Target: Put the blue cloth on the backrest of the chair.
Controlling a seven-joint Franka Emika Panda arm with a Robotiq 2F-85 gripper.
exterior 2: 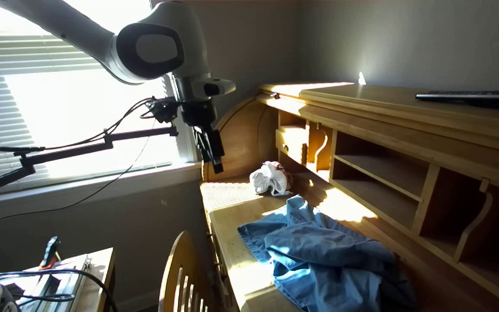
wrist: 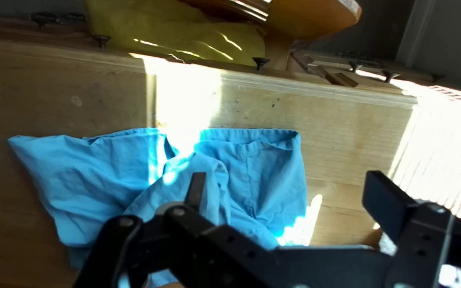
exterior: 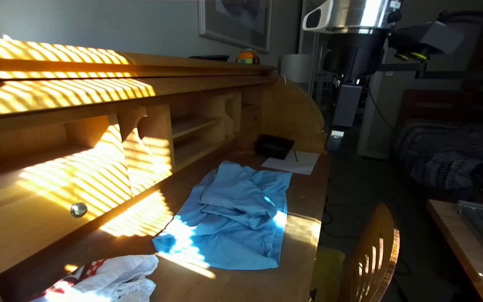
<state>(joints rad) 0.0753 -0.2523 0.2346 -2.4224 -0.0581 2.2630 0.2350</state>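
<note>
Hanging empty with its jaws spread wide, the gripper (wrist: 286, 190) stands well apart from the blue cloth (exterior: 231, 218), which lies rumpled on the tabletop (exterior: 233, 287). That cloth looks light, soft and limp, so pinching the bunched fold near its middle should serve better than a flat corner. In an exterior view, the cloth's right side lies near the tabletop's right edge, with the chair backrest (exterior: 371, 237) beyond, to the near right. Open air above that edge seems to offer a carrying path; loose hems could snag on the chair backrest.
</note>
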